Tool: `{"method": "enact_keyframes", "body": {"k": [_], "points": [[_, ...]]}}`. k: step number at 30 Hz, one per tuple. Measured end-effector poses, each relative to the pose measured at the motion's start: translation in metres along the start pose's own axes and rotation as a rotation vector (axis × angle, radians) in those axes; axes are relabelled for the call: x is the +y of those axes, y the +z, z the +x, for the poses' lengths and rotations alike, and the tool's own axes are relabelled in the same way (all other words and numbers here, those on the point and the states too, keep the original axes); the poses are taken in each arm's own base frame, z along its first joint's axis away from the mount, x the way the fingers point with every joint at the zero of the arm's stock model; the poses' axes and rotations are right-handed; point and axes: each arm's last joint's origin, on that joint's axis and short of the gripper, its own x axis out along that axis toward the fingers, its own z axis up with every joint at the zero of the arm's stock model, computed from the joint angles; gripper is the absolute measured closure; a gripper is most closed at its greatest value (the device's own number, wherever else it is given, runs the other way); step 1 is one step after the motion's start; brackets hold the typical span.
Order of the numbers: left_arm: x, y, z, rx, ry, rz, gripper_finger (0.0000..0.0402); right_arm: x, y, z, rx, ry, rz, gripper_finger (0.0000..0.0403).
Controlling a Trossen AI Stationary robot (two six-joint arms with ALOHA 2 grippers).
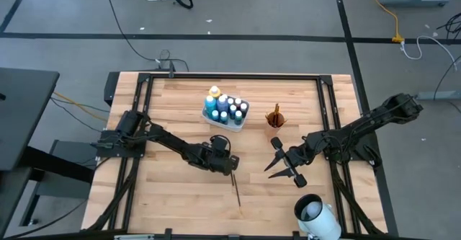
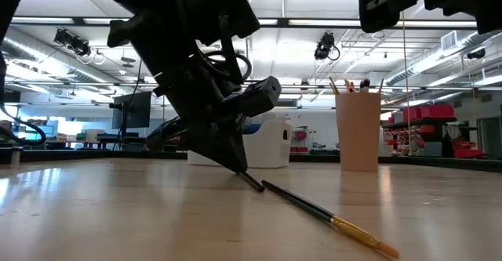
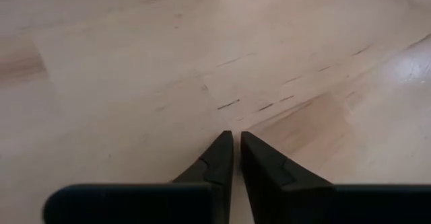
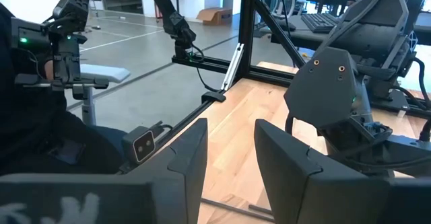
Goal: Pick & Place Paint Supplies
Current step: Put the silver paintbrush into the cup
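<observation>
A thin dark-handled paintbrush (image 1: pixel 237 189) lies flat on the wooden table; in the low view its pale tip (image 2: pixel 376 247) points toward the near edge. My left gripper (image 1: pixel 232 166) slants down onto a short dark stick by its far handle end, fingers almost together (image 3: pixel 236 140). Small paint bottles (image 1: pixel 225 107) stand in a white tray (image 1: pixel 232 125) at the table's far middle. More brushes stand in an orange-brown cup (image 1: pixel 274 117). My right gripper (image 1: pixel 275 157) hangs open above the table right of the brush, with nothing between its fingers (image 4: pixel 230 143). My left gripper comes down slanting from the table's left, and its fingertips (image 2: pixel 238 165) meet the short dark stick by the paintbrush's dark handle end (image 2: pixel 252 181) at the table top. The fingers themselves hide the pinch in the wrist view. The brush lies with its whole length on the table.
A white cylindrical object (image 1: pixel 313 212) sits at the near right corner. Black frame rails (image 1: pixel 230 76) run round the table. In the low view the cup (image 2: pixel 358 132) and tray (image 2: pixel 267 143) stand behind the brush. Bare wood lies left of and in front of the brush.
</observation>
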Motion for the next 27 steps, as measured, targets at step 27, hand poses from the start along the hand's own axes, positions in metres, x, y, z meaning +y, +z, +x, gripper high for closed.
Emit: {"method": "enact_keyframes", "body": {"k": [27], "points": [[-0.028,-0.004,-0.017,-0.110,-0.110,0.172,0.0398,0.000,0.000,0.000,-0.001,0.000,0.000,0.0275]]}}
